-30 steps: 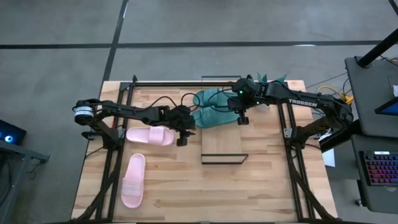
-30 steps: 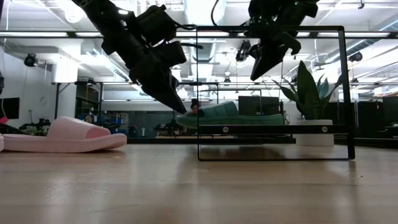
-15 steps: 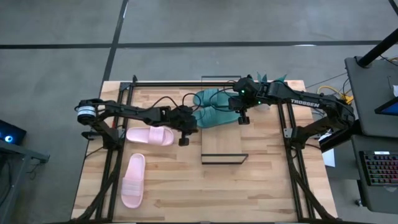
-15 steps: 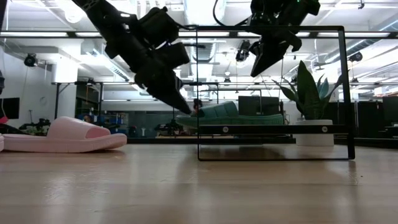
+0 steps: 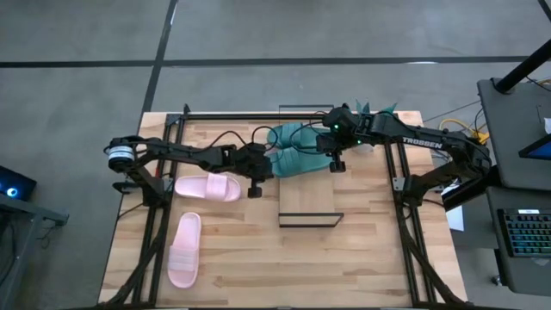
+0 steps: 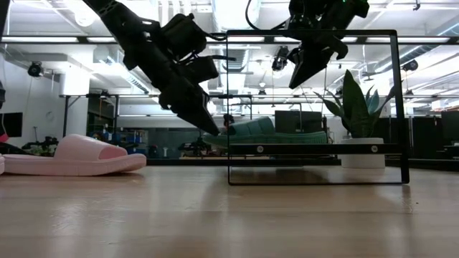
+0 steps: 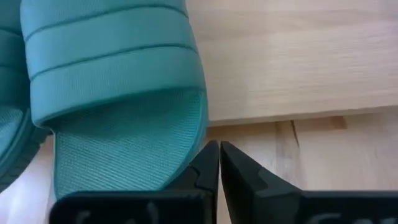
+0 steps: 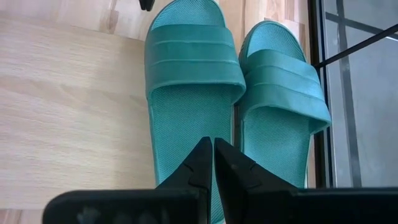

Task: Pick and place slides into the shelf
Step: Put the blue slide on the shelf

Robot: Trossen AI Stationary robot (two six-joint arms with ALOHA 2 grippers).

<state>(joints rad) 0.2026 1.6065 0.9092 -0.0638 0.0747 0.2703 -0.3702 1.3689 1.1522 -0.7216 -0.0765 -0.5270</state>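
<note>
Two teal slides (image 5: 293, 148) lie side by side on their soles on the shelf plank (image 5: 310, 194), toes toward the table's left. My left gripper (image 7: 219, 163) is shut and slants down at the toe end of the nearer teal slide (image 7: 118, 124); it also shows in the low view (image 6: 215, 130). My right gripper (image 8: 213, 158) is shut and empty, above the teal slides' heel ends (image 8: 249, 149), high in the low view (image 6: 294, 84). Two pale pink slides (image 5: 208, 188) (image 5: 184, 250) lie on the tabletop at the left. My left gripper's shut fingertips (image 7: 208, 165) stand right at the toe edge (image 7: 186, 171) of the nearer teal slide, slanting down from the table's left. I cannot tell whether they touch it. The slide lies flat on the shelf plank.
The shelf's thin dark frame (image 6: 396, 107) rises above the plank, and the plank's near half (image 5: 310, 207) is bare. Dark rails (image 5: 155, 224) run along the table's left and right sides. A potted plant (image 6: 355, 122) stands behind the shelf.
My left gripper has gone down and a little toward the table's right, up to the toe end of the nearer teal slide. Its fingers have closed. The slides have kept their places.
</note>
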